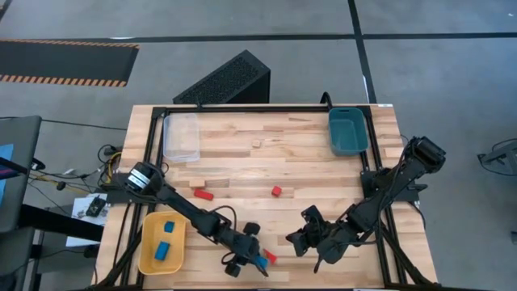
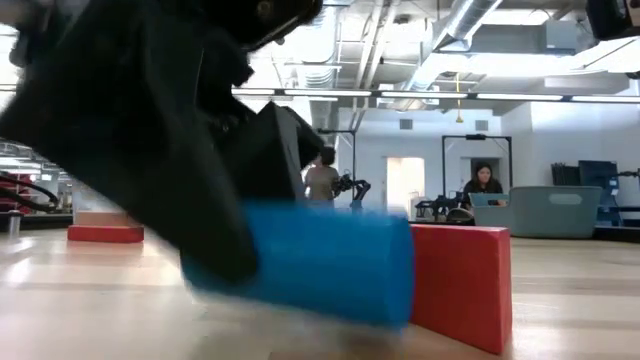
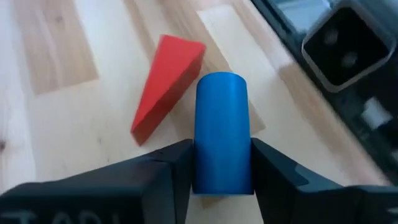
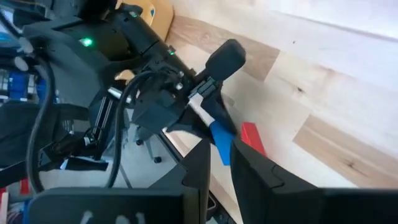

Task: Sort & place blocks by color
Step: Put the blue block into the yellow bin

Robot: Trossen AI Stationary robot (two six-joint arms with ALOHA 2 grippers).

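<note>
A blue cylinder block [image 3: 222, 134] is clamped between the fingers of the left gripper [image 3: 221, 171] near the table's front edge, with a red wedge block [image 3: 166, 84] lying just beside it, possibly touching at one corner. In the low view the cylinder [image 2: 320, 262] is seen low over the wood, the wedge [image 2: 462, 282] directly alongside. Risk noted: the wedge could be dragged or knocked as the cylinder is lifted away, and the round block could roll or slip in a pinch across its curved sides. The right gripper [image 4: 216, 163] is parked close by, fingers nearly together with nothing between them; a collision between arms is possible if either swings. Two blue blocks [image 1: 164, 239] are already held in the yellow tray [image 1: 149, 257]; further red blocks [image 1: 276, 191] and a pale wood block [image 1: 257, 144] remain loose. No legible writing or brand marks are seen.
</note>
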